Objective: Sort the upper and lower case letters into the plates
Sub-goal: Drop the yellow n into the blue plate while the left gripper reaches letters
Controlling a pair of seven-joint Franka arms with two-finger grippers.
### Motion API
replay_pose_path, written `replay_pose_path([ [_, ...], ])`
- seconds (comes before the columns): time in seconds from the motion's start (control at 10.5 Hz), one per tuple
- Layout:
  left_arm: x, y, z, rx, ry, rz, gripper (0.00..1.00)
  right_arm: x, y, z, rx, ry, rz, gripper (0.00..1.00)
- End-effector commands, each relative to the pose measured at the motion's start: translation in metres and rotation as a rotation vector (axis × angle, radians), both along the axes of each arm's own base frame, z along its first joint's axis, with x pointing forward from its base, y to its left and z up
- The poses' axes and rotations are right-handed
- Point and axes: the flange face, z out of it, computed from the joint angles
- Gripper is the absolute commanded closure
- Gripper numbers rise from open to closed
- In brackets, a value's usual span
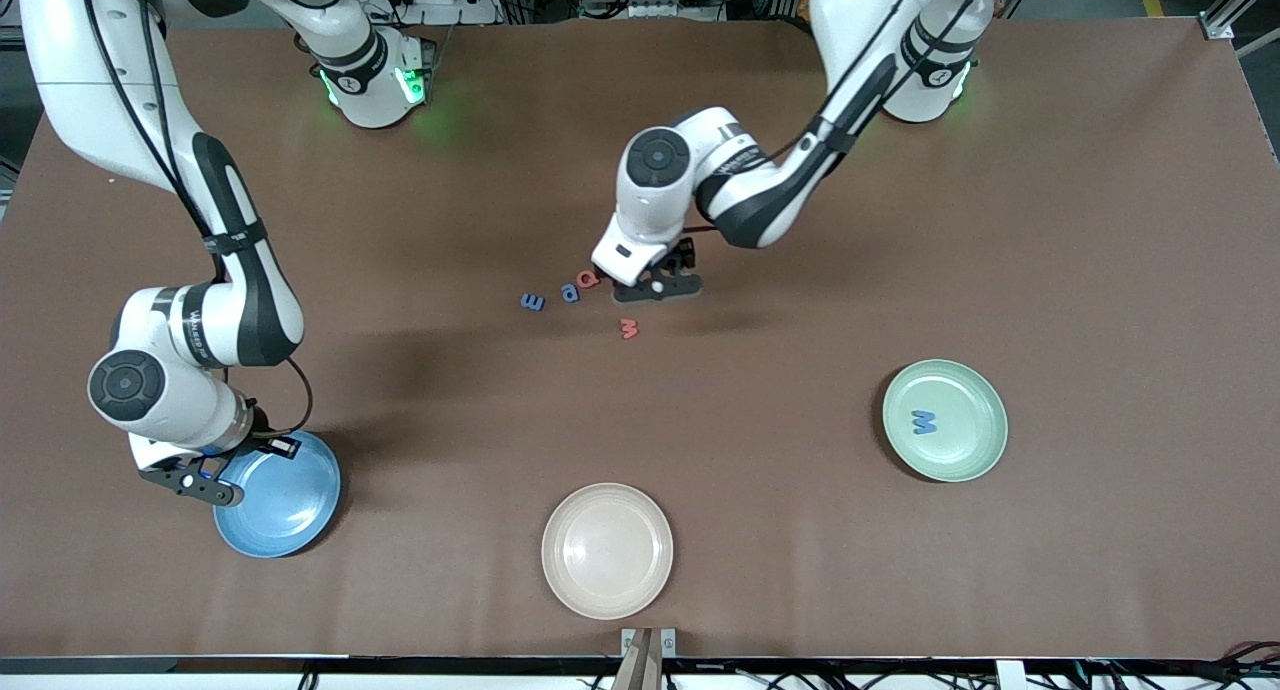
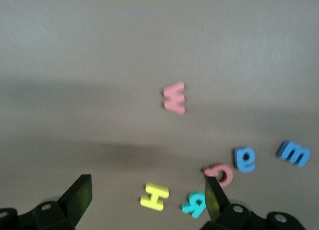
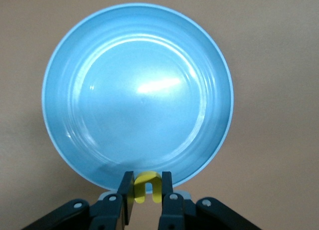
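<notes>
Left pincer [image 1: 660,282]: jaws wide, well above the yellow letter [image 2: 154,196] and teal letter [image 2: 194,203], crowding that cluster.
Right pincer [image 1: 205,480]: clamps a small yellow letter [image 3: 146,186] above the blue plate [image 1: 285,500] rim.
Cream plate [image 1: 607,550]: stands alone, bare tabletop [image 1: 1000,220] around it.
Green plate [image 1: 945,420]: holds one blue letter [image 1: 924,422]; approach from above is unblocked.

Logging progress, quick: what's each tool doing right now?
Left tool: open, over the yellow H.
Right tool: shut on a yellow letter, over the blue plate.
</notes>
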Motion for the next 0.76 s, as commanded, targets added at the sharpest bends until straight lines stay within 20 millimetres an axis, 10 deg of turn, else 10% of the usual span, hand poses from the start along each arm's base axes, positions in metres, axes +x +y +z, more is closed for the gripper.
replay_pose_path([
  [0.0, -0.019, -0.020, -0.014, 0.013, 0.008, 0.020, 0.00, 0.002, -0.007, -0.016, -0.019, 0.009, 0.034, 1.00],
  [0.29, -0.027, -0.019, -0.028, 0.057, 0.044, 0.311, 0.00, 0.008, -0.019, -0.021, -0.037, -0.019, 0.043, 0.99],
  [0.38, -0.027, -0.019, -0.029, 0.068, 0.051, 0.435, 0.00, 0.008, -0.019, -0.020, -0.036, -0.019, 0.039, 0.72],
  [0.48, -0.027, -0.018, -0.031, 0.083, 0.056, 0.574, 0.00, 0.008, -0.015, -0.021, -0.036, -0.016, 0.043, 0.01],
  [0.67, -0.033, -0.021, -0.038, 0.109, 0.041, 0.749, 0.00, 0.008, -0.002, -0.019, -0.035, -0.013, 0.056, 0.00],
])
